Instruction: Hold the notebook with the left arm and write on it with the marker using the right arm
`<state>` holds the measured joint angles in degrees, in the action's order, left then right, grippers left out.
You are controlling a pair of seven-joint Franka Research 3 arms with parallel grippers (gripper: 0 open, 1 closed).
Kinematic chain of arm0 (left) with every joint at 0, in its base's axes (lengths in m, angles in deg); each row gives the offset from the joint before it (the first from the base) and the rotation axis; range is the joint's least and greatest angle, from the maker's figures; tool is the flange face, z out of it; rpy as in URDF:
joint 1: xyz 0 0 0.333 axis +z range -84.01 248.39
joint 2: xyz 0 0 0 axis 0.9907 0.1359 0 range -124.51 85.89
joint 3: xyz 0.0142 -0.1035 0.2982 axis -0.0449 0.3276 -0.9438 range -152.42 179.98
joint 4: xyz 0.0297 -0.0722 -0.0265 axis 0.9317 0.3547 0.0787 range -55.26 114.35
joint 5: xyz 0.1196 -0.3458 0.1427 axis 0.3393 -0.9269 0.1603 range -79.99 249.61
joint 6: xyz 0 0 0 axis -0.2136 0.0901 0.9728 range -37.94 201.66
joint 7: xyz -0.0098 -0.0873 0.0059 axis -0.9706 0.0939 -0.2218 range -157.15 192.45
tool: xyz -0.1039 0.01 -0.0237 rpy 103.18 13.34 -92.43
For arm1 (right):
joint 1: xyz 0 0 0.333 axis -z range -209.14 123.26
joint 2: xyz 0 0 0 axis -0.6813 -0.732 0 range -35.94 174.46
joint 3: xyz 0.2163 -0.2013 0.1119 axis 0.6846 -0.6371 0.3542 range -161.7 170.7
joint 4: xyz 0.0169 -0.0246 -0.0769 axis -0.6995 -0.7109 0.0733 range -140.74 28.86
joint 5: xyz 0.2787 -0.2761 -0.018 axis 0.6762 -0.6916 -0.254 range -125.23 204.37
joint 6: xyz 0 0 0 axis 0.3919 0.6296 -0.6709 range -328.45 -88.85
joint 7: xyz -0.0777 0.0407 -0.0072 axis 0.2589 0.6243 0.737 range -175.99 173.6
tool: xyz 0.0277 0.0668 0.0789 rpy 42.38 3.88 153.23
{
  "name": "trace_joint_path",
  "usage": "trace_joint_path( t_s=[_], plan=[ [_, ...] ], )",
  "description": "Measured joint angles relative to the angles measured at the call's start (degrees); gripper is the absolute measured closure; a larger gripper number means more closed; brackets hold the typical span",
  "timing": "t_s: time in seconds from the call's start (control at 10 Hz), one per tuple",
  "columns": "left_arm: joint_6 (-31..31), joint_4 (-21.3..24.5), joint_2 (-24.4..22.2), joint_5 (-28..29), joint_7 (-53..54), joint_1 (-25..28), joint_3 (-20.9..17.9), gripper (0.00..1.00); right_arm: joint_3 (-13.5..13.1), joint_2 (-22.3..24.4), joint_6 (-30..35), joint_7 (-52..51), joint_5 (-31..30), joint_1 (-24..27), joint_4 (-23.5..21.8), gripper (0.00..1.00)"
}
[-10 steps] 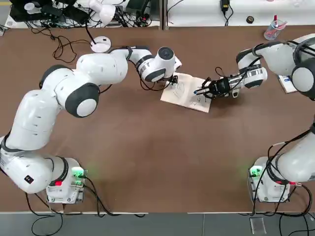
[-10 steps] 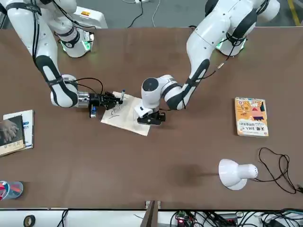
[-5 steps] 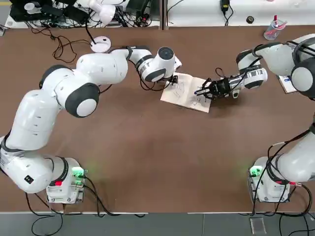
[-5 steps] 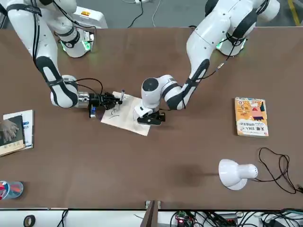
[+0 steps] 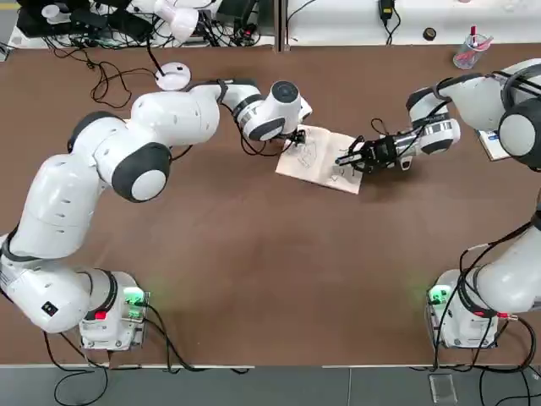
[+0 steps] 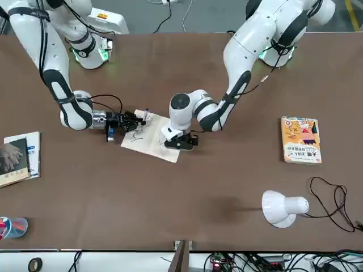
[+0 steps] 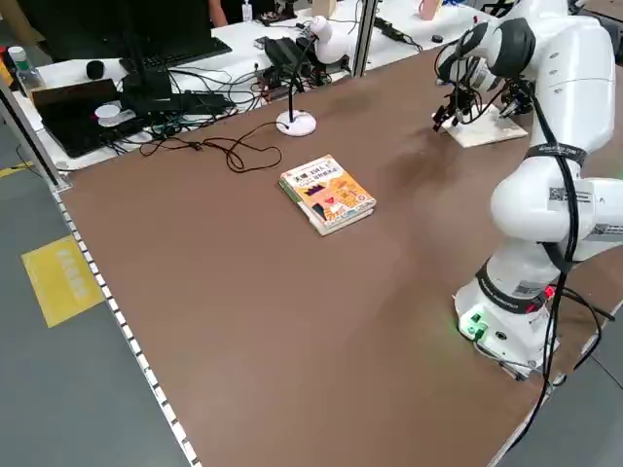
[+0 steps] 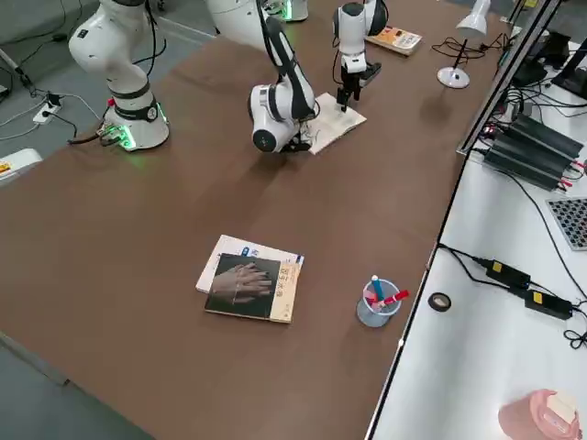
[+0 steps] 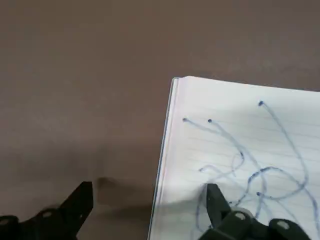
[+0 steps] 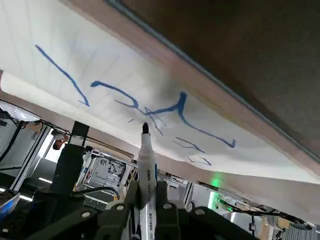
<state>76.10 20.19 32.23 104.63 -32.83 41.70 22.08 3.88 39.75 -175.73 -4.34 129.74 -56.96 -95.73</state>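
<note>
The white-paged rectangular notebook (image 5: 319,159) lies open and flat on the brown table (image 5: 254,271), in the far middle of the surface between the two arms. Its lined page carries thin blue pen scribbles.

The slim white-barrelled marker with a dark tip (image 10: 145,155) is clenched in the right gripper (image 5: 358,157), which lies nearly level over the notebook's right edge. The marker's tip sits at the page among the blue strokes; actual contact cannot be confirmed.

The left gripper (image 5: 296,135) points down at the notebook's far left corner. Its fingers (image 9: 217,202) stand spread, one on the page and the other over the bare table beside the page edge. It grasps nothing.

On the table's far right, a clear plastic cup (image 8: 376,306) holds red-topped pens and a blue one. Beside it lies a dark-covered book with a hand picture (image 8: 249,286), resting on a white book. On the table's left lies an orange-yellow cartoon-cover book (image 6: 302,139), with a white desk lamp (image 6: 282,207) farther away.
</note>
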Motion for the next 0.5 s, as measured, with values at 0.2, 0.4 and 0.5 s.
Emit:
trace_joint_path(
  t_s=[0.2,0.4,0.5],
  plan=[
    [0.00,0.00,0.00,0.00,0.00,0.00,0.00,0.00,0.00,-0.13,0.02,-0.39,0.00,0.00,0.00,0.83],
    [0.00,0.00,0.00,0.00,0.00,0.00,0.00,0.00,0.00,-0.18,0.05,-0.55,0.00,0.00,0.00,0.83],
    [0.00,0.00,0.00,0.02,0.00,0.00,0.00,0.00,0.00,-0.21,0.10,-0.57,0.00,0.00,0.00,0.83]
  ],
)
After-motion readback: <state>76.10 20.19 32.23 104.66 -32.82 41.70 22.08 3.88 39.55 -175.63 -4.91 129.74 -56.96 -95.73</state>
